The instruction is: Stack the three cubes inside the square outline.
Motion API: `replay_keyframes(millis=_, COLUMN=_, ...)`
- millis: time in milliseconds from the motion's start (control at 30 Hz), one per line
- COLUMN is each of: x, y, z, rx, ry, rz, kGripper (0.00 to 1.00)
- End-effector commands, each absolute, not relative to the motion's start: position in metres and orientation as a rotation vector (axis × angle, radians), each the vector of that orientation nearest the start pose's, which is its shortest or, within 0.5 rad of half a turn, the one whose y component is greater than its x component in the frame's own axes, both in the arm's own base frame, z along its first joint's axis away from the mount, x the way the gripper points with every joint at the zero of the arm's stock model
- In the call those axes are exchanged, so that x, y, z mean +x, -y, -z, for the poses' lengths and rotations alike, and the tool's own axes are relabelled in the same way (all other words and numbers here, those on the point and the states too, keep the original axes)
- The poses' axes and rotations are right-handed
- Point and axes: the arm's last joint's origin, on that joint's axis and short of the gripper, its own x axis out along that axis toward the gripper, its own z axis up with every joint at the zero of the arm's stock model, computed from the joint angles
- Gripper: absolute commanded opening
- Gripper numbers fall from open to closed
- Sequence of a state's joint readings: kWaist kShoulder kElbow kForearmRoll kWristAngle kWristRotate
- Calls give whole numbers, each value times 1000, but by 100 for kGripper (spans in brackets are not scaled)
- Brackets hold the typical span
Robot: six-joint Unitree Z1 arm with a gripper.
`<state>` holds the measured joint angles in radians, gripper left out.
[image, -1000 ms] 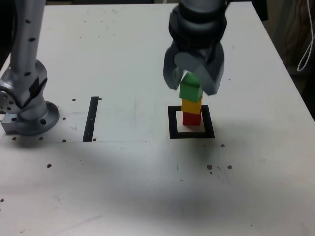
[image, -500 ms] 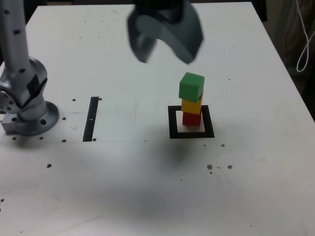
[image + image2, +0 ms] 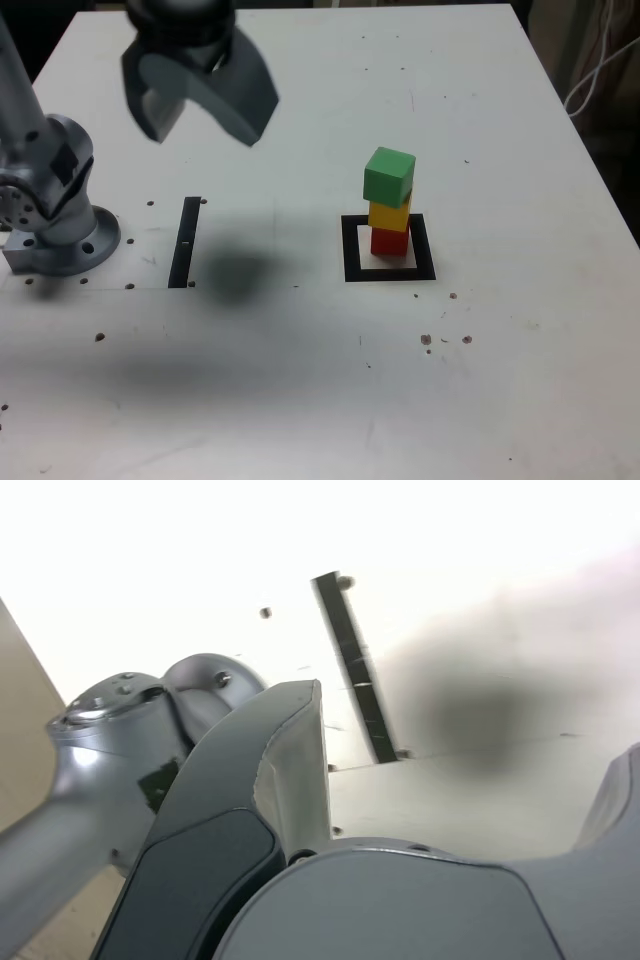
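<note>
Inside the black square outline [image 3: 350, 250] stands a tower of three cubes: the red cube [image 3: 389, 241] at the bottom, the yellow cube [image 3: 389, 214] on it, and the green cube [image 3: 388, 176] on top, turned slightly askew. My gripper [image 3: 200, 118] hangs high above the table toward the exterior view's left, well clear of the tower, its jaws spread open with nothing between them. The wrist view shows both grey fingers [image 3: 260, 810] and none of the cubes.
The arm's grey base [image 3: 55, 215] sits at the exterior view's left edge. A straight black strip [image 3: 185, 241], also seen in the wrist view as the strip [image 3: 355, 670], lies between the base and the outline. Small dark specks dot the white table [image 3: 300, 380].
The gripper left the green cube on top of the tower, rose and swung toward the exterior view's left. The tower stayed put.
</note>
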<state>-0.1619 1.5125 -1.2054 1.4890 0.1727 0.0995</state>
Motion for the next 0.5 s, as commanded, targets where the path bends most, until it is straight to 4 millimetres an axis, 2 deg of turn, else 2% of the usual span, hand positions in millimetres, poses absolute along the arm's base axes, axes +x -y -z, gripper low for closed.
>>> replay_keyframes(millis=0, x=164, y=16, z=-311, rx=351, ry=-1809, rz=74, kGripper=99)
replay_keyframes(millis=200, x=143, y=10, z=-291, rx=330, ry=-1859, rz=55, kGripper=99)
replay_keyframes(millis=467, x=135, y=9, z=-277, rx=329, ry=-1899, rz=40, kGripper=99)
